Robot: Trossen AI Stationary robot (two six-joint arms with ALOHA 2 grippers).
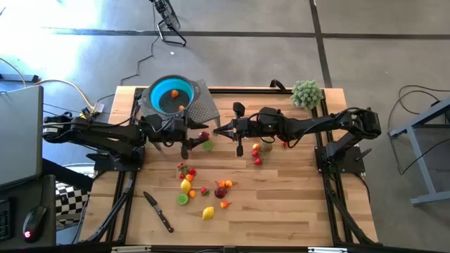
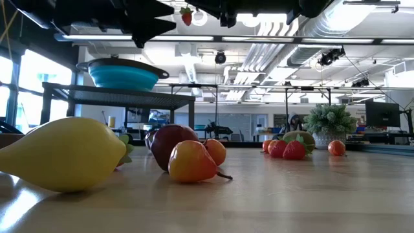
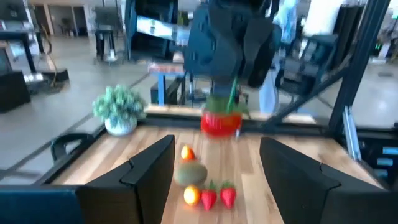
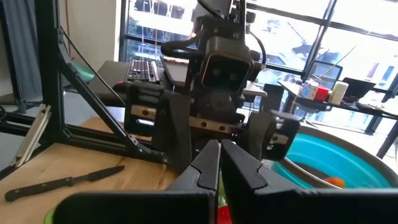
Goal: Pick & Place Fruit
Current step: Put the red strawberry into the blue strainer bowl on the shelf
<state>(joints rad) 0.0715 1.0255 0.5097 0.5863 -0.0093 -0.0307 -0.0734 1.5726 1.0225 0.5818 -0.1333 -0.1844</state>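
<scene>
My right gripper (image 4: 219, 163) is pressed together on a red strawberry (image 3: 221, 121), holding it in the air facing my left gripper (image 3: 214, 168), whose fingers are spread and empty; the teal bowl (image 1: 171, 94) sits just behind; remaining fruit (image 1: 204, 191) lies scattered on the table (image 1: 295, 204).

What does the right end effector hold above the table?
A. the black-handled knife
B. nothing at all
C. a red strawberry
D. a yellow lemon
C: the left wrist view shows the right end effector pinching the green stem of a red strawberry, which hangs in the air.
</scene>
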